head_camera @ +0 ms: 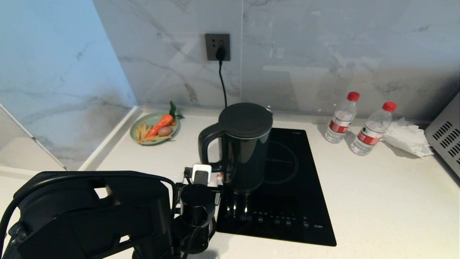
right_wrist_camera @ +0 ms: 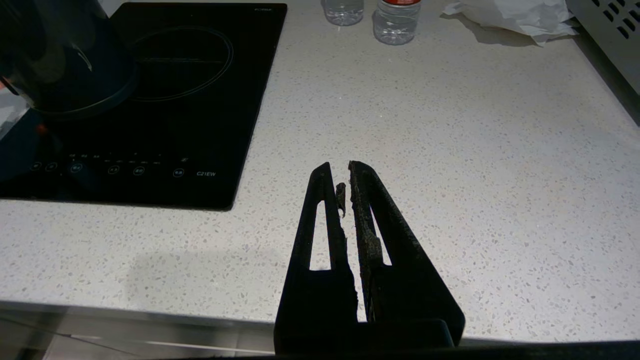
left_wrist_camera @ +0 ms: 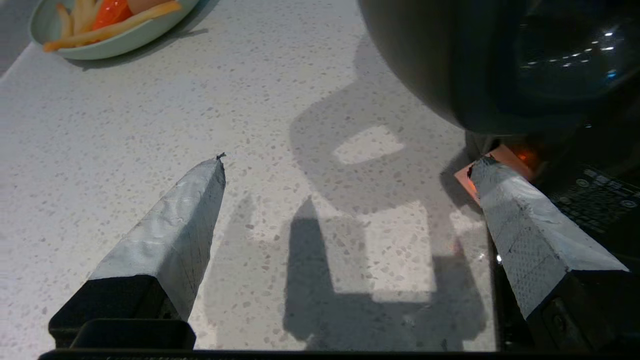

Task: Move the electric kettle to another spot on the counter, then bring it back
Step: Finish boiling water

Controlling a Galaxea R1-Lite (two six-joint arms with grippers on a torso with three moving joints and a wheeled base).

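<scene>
— Two pincers: where do they stand?
— Left pincer (left_wrist_camera: 347, 162) gapes wide, empty, beside the kettle (head_camera: 244, 147) on the cooktop's (head_camera: 287, 201) left edge. Right pincer (right_wrist_camera: 348, 172) is nearly closed — parked over the table (head_camera: 377, 194). I'd straddle the handle squarely before closing.

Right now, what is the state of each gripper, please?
Left gripper: open, holding nothing, beside the kettle.
Right gripper: shut, empty, over the counter.
</scene>
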